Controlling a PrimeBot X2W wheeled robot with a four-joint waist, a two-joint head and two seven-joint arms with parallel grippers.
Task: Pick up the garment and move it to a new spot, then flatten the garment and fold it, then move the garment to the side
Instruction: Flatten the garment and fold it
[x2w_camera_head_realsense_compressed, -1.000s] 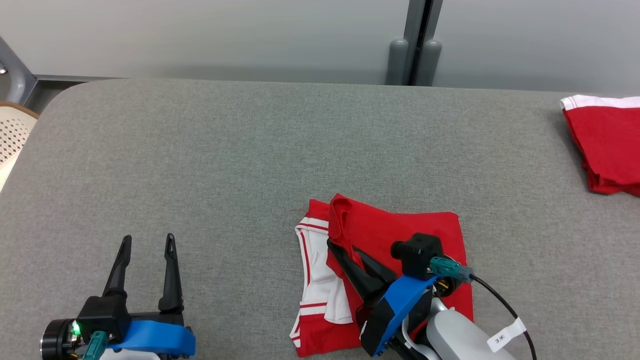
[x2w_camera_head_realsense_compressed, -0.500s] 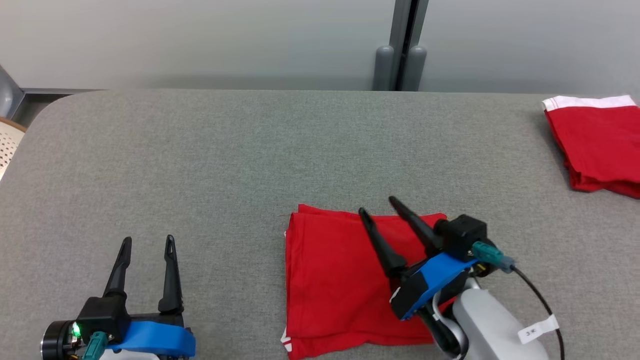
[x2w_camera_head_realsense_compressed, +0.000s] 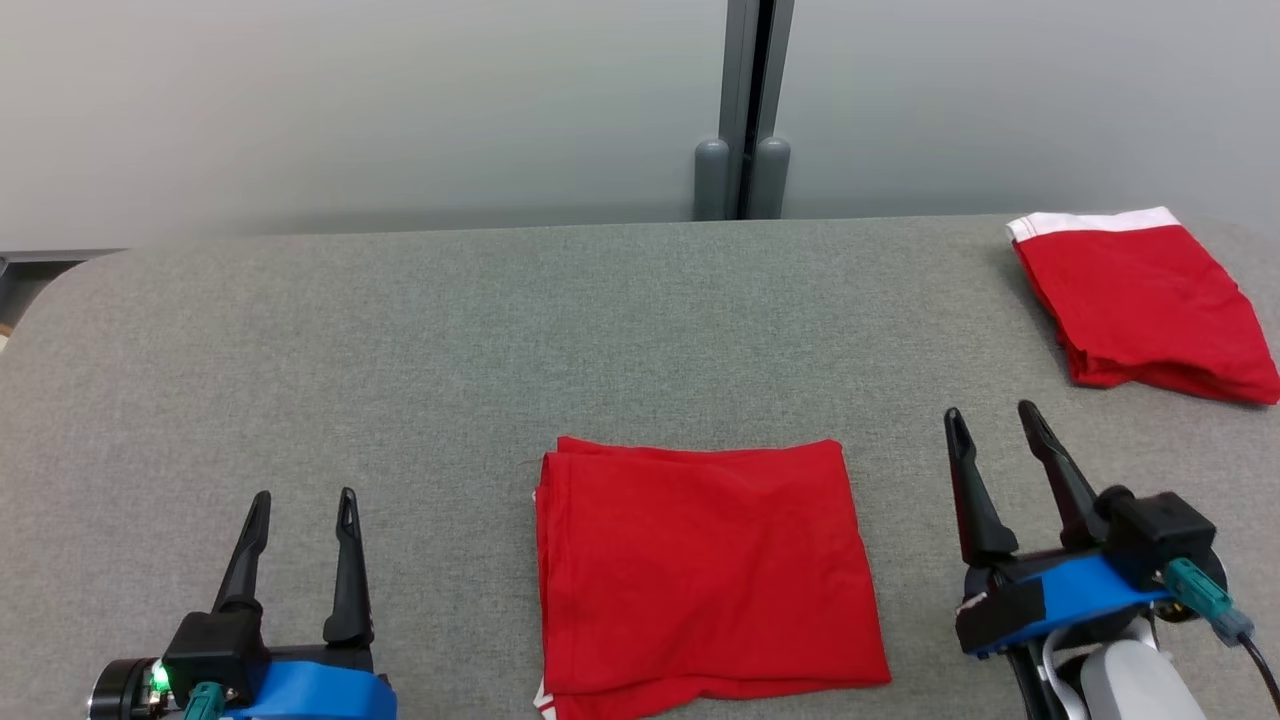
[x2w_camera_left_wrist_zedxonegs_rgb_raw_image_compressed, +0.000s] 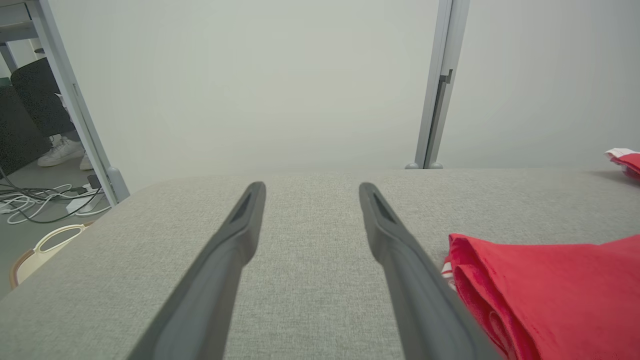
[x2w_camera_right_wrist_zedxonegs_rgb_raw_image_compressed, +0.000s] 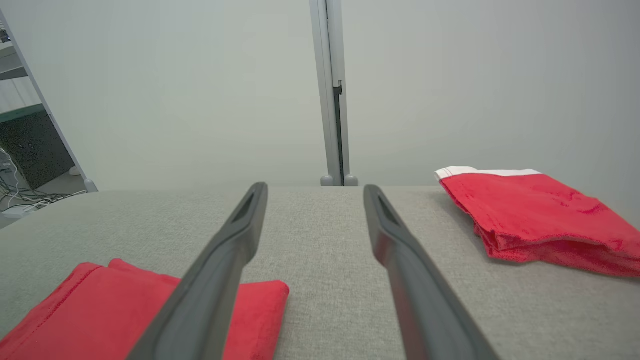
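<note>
- Your grey fabric table (x2w_camera_head_realsense_compressed: 400, 340) takes up most of the head view, from its rounded left corner across to the right edge.
- Behind it stands a pale wall, with a grey upright post (x2w_camera_head_realsense_compressed: 742, 100) coming down to the table's far edge.
- There's the garment (x2w_camera_head_realsense_compressed: 705, 565), red and folded into a flat, near-square block at the near middle of the table. It lies between your two grippers and touches neither. A sliver of white trim peeks out at its near left corner.
- A second red garment (x2w_camera_head_realsense_compressed: 1140, 300), with a white band along its far edge, sits folded at the far right of the table, well apart from the first.
- Your right gripper (x2w_camera_head_realsense_compressed: 990, 410) sits just right of the garment, fingers spread and nothing between them.
- Your left gripper (x2w_camera_head_realsense_compressed: 304, 498) is at the near left over bare table, well clear of the garment, fingers apart and empty.
- On the floor off the table's left corner, in the left wrist view, is what looks like a cream basket (x2w_camera_left_wrist_zedxonegs_rgb_raw_image_compressed: 45, 245). Just part of its rim shows, so you cannot tell what it holds.
</note>
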